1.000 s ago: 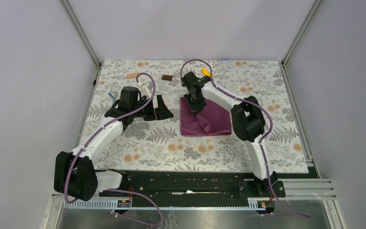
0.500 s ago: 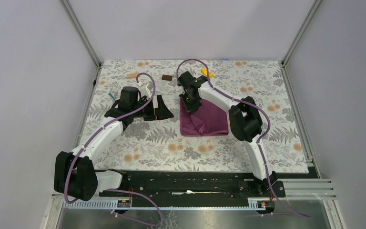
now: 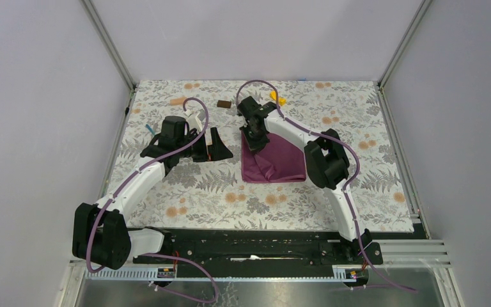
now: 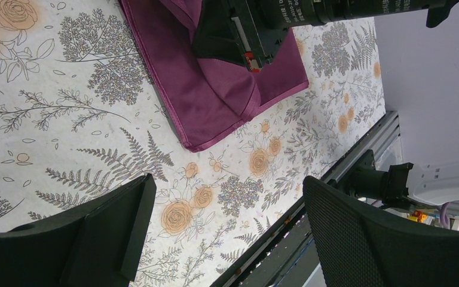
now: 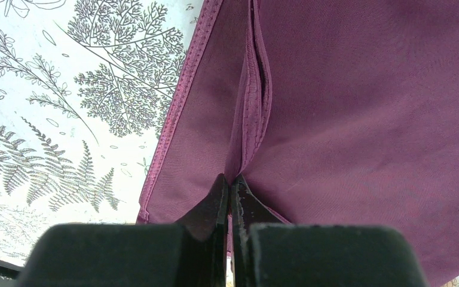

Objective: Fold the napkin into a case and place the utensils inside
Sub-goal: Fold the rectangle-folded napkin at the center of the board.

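Note:
The plum napkin (image 3: 278, 163) lies partly folded on the floral covering, right of centre. It also shows in the left wrist view (image 4: 215, 95) and the right wrist view (image 5: 364, 119). My right gripper (image 3: 257, 137) is over the left part of the napkin, shut on a pinched fold of its hemmed edge (image 5: 232, 185). My left gripper (image 3: 221, 147) is open and empty a little left of the napkin, jaws wide apart (image 4: 227, 239). No fork or spoon heads show. A slim blue tip (image 3: 149, 128) sticks out beside the left arm; I cannot tell what it is.
A small brown block (image 3: 224, 103), a yellow piece (image 3: 280, 99) and a peach piece (image 3: 178, 101) lie near the back of the covering. Metal frame posts and grey walls enclose the table. The black base rail (image 3: 249, 246) runs along the near edge.
My right gripper has moved slightly left, dragging the pinched napkin with it; the cloth's right edge has shifted left. The left arm has not moved.

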Controlling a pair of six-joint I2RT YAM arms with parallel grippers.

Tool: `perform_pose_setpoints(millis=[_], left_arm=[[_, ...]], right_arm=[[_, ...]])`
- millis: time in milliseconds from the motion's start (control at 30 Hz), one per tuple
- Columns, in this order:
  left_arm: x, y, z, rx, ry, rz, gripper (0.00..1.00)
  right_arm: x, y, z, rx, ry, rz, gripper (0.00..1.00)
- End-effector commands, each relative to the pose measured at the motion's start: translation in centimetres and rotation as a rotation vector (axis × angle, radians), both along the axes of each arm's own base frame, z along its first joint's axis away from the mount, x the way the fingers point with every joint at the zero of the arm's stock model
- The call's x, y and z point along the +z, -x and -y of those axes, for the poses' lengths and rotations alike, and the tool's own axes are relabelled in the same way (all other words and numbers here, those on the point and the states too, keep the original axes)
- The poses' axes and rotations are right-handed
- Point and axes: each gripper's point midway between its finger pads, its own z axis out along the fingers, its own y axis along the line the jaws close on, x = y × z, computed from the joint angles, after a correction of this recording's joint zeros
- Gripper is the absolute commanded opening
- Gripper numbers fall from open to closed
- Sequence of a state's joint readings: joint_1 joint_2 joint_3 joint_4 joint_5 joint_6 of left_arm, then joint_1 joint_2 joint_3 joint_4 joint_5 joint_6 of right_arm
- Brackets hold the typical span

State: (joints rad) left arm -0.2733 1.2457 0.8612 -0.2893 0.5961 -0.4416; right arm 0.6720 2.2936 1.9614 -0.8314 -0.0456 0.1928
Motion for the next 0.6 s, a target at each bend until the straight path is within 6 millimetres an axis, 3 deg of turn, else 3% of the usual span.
perform_pose_setpoints(millis=[0, 567], left_arm=[[1.14, -0.24, 0.20, -0.020, 0.025, 0.058, 0.99], [1.08, -0.17, 0.20, -0.022, 0.027, 0.055, 0.99]], right_arm=[[0.58, -0.24, -1.02, -0.004, -0.019, 0.010, 0.00], [0.39, 0.38, -1.57, 0.009, -0.036, -0.010, 0.00]])
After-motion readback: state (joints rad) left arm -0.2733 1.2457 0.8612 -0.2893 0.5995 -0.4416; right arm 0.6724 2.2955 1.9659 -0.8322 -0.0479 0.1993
